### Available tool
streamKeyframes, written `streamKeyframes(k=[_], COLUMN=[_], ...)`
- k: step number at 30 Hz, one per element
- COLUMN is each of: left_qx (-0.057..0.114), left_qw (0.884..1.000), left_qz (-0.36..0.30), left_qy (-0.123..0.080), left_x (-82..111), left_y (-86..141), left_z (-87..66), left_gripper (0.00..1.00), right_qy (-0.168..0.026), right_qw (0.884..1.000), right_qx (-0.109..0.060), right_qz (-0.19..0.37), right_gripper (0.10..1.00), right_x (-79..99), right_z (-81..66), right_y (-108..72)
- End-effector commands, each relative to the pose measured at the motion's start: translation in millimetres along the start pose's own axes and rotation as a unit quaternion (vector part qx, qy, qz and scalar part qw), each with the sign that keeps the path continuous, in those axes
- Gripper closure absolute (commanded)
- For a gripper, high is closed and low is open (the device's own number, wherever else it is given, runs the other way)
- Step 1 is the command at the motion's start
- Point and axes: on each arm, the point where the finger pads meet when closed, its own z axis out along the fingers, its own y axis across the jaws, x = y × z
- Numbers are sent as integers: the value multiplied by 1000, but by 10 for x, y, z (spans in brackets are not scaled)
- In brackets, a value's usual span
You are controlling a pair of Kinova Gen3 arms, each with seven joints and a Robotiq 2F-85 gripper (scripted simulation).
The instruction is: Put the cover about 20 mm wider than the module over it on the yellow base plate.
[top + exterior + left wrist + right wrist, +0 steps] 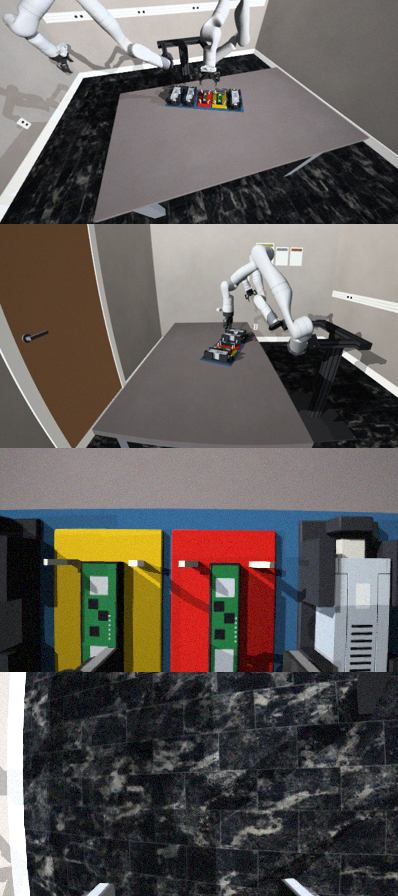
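Three grey covers sit in black holders: two side by side beyond the red plate, and one beside the yellow plate. One of the pair is at the right of the left wrist view. The yellow plate bears a green module between white posts, uncovered. My left gripper is open and empty, above the plates' row. My right gripper is open and empty, far from the table.
A red plate with its own green module and white posts lies between the yellow plate and the pair of holders. All stand on a blue board near one table edge. A black stand rises behind the table.
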Motion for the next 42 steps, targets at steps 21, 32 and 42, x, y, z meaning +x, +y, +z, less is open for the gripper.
streamKeyframes(k=[21, 32, 42], left_qx=[1, 1, 1], left_qw=[1000, 1000, 1000], left_qz=[1, 1, 0], left_qy=[1, 2, 1], left_x=[5, 3, -6], left_y=[873, 1197, 1437], left_z=[1, 1, 5], left_gripper=[2, 2, 2], right_qy=[-1, -1, -1], right_qw=[1000, 1000, 1000], right_qx=[0, 0, 0], right_qz=[0, 0, 0], right_gripper=[100, 100, 100], right_x=[-3, -3, -3], right_z=[-4, -4, -4], right_y=[-4, -4, -4])
